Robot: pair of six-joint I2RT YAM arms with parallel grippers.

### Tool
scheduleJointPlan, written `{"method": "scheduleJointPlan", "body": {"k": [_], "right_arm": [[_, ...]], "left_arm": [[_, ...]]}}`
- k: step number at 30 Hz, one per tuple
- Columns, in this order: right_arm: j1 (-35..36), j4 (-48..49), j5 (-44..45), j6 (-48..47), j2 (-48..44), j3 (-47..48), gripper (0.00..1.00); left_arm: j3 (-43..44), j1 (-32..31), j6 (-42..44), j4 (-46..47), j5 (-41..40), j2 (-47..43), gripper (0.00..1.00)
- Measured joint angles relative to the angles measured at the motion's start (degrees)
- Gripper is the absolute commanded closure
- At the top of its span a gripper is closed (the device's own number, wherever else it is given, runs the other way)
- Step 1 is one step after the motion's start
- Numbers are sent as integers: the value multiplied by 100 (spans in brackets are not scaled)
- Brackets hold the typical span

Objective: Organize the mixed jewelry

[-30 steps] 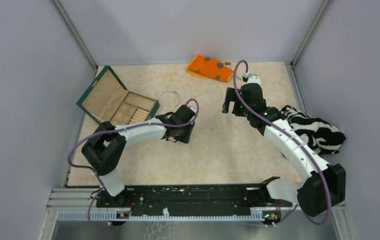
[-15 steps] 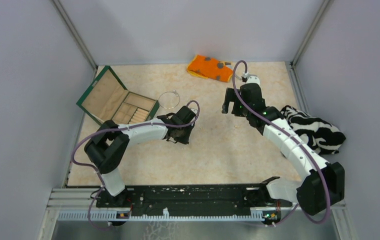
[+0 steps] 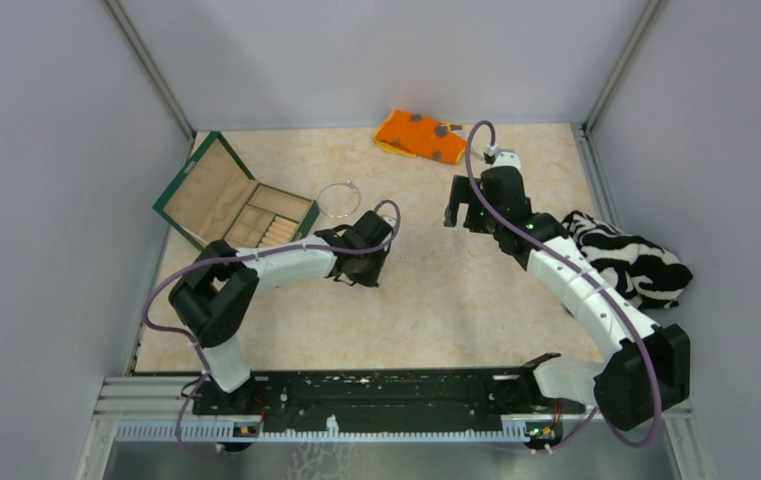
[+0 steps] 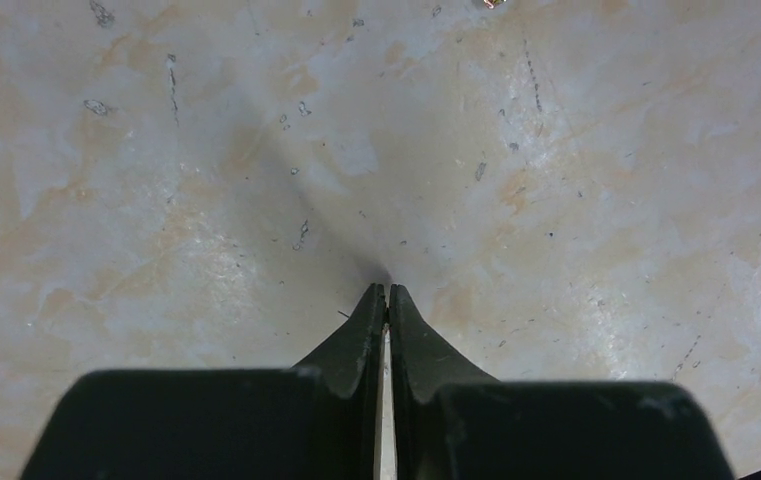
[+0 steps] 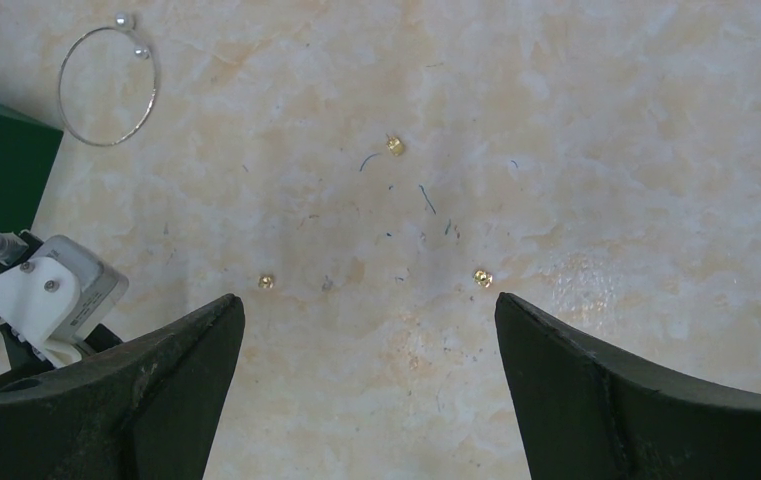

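"Starting at the left, what do you see?"

"I see a green box (image 3: 241, 205) lying open on the counter (image 3: 436, 300). Just to its right is the wire hoop (image 3: 338, 199). It lies flat on the counter and nothing is touching it."

"Where is my left hand?"

"Your left hand (image 4: 387, 292) is near the hoop, a bit closer to us. It is down low at the counter. Its two fingers are pressed together, with only a thin line between them. I cannot tell if something tiny is pinched there."

"And the little pieces?"

"I see three gold bits (image 5: 395, 145) on the bare counter, well apart from each other. They lie between the two hands, below the right one."

"What about my right hand?"

"Your right hand (image 5: 366, 310) hangs above them with its fingers far apart, holding nothing. An orange cloth (image 3: 419, 135) lies at the back. A striped cloth (image 3: 626, 262) is bunched up at the far right."
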Motion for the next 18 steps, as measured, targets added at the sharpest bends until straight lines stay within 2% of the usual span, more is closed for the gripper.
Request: {"method": "scheduleJointPlan", "body": {"k": [5,18], "right_arm": [[0,4,0,0,0,0,5],[0,24,0,-2,11,-31,5]], "left_arm": [[85,0,-2,-109,4,-81,100],[879,63,243,-654,-365,-643,100]]}}
